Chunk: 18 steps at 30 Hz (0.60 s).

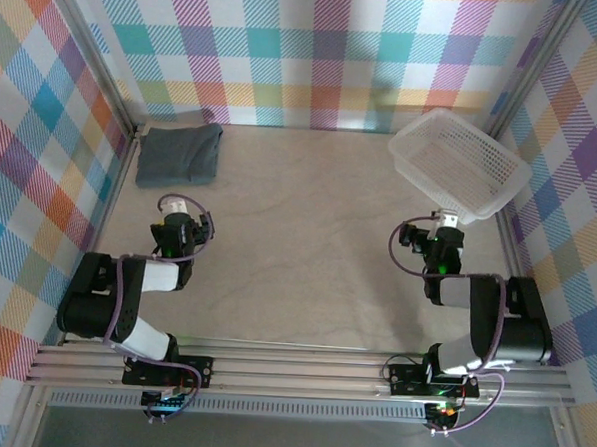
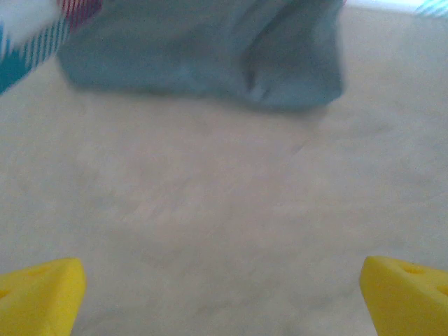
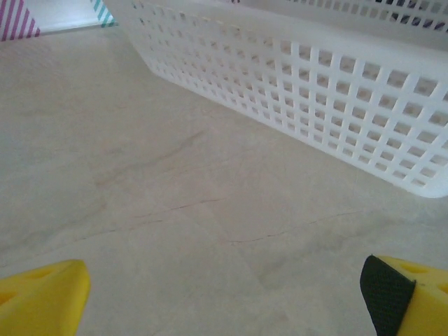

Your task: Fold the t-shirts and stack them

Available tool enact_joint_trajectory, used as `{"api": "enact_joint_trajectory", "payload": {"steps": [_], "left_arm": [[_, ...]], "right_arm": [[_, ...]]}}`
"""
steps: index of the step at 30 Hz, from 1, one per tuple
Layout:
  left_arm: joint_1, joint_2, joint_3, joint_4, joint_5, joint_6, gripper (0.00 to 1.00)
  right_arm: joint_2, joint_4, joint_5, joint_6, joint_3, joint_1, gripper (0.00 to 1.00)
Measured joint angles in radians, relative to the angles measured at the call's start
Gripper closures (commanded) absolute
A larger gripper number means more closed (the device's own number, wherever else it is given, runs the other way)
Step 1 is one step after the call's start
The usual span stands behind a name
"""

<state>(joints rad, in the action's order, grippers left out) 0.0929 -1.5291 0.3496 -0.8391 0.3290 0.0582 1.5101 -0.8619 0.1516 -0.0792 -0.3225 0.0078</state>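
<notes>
A folded dark slate-grey t-shirt (image 1: 180, 153) lies in the far left corner of the table, against the checked wall. The left wrist view has the t-shirt (image 2: 203, 59) just ahead, past bare tabletop. My left gripper (image 1: 175, 209) hovers a short way in front of it, open, with nothing between its yellow fingertips (image 2: 38, 294). My right gripper (image 1: 445, 223) sits on the right side, open and empty too, its fingertips (image 3: 42, 297) wide apart over bare table.
A white mesh basket (image 1: 458, 162) stands at the far right, tilted toward the corner; its near wall (image 3: 336, 91) is close ahead of my right gripper. Checked walls and metal posts close in three sides. The beige table (image 1: 298, 234) lies between the arms.
</notes>
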Motion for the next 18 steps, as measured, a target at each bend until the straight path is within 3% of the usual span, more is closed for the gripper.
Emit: {"api": "enact_joint_trajectory", "payload": {"steps": [3, 9, 18], "left_arm": [[0.004, -0.019, -0.061, -0.055, -0.019, -0.016, 0.00], [-0.004, -0.037, 0.036, -0.024, -0.045, -0.023, 0.00], [-0.002, -0.037, 0.040, -0.014, -0.050, -0.026, 0.00]], "right_arm": [[0.019, -0.018, -0.033, 0.012, 0.007, -0.005, 0.00], [0.019, 0.005, -0.045, 0.018, -0.057, 0.003, 0.00], [0.019, 0.012, -0.045, 0.021, -0.060, 0.006, 0.00]]}}
